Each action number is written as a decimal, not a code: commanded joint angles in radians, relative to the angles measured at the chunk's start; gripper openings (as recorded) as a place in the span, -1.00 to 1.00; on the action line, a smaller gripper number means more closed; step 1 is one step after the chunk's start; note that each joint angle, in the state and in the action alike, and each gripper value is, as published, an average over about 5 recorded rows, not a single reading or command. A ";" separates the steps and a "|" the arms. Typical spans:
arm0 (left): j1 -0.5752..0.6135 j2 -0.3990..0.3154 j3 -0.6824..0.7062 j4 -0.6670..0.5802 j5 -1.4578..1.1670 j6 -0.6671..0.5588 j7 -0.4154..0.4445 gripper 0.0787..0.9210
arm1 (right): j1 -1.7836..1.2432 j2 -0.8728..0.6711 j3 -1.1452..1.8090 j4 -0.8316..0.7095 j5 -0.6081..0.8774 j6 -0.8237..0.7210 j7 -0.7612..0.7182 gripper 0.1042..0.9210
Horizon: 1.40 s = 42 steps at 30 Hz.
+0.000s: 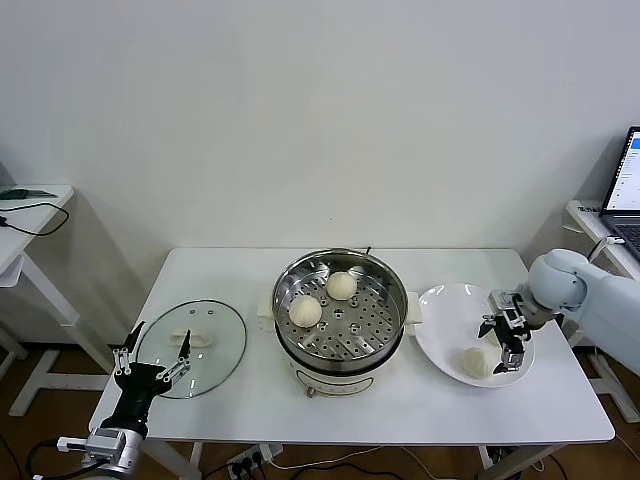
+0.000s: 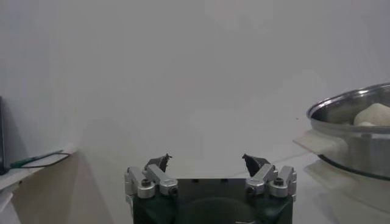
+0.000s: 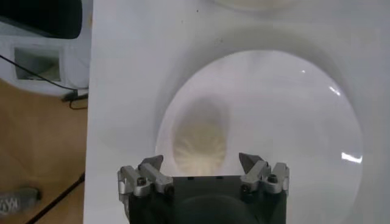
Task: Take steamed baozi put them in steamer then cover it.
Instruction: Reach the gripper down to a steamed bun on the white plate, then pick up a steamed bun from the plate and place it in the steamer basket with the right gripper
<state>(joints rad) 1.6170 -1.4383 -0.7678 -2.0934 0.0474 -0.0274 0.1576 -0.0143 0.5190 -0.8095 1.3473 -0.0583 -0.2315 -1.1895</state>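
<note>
head view: two round steamed baozi (image 1: pixel 322 298) inside upright steamer (image 1: pixel 340 305)

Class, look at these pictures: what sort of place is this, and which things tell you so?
Probably a lab or office set up as a test kitchen: a plain white table holding a steamer, a bare white wall, and a laptop on a side desk.

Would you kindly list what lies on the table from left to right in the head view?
Left gripper → glass lid → steamer holding two baozi → white plate with one baozi → right gripper.
</note>
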 commanded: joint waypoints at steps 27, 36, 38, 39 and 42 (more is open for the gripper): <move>-0.006 0.001 0.003 0.021 0.005 0.000 -0.003 0.77 | -0.122 0.085 0.114 -0.098 -0.072 0.010 -0.011 0.36; -0.010 0.001 0.004 0.026 0.005 0.000 -0.003 0.77 | -0.098 0.067 0.121 -0.084 -0.041 0.009 -0.016 0.33; -0.010 0.001 0.004 0.023 0.005 0.001 -0.003 0.77 | -0.062 0.053 0.108 -0.073 -0.015 0.007 -0.020 0.33; -0.010 0.001 0.004 0.021 0.005 0.001 -0.004 0.77 | -0.034 0.043 0.095 -0.065 0.002 0.005 -0.022 0.32; -0.007 0.002 0.004 0.015 0.005 0.003 -0.004 0.77 | 0.075 0.012 0.042 -0.043 0.055 0.004 -0.034 0.32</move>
<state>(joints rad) 1.6075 -1.4375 -0.7637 -2.0707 0.0526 -0.0269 0.1543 -0.0837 0.5716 -0.7108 1.2755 -0.0845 -0.2260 -1.2152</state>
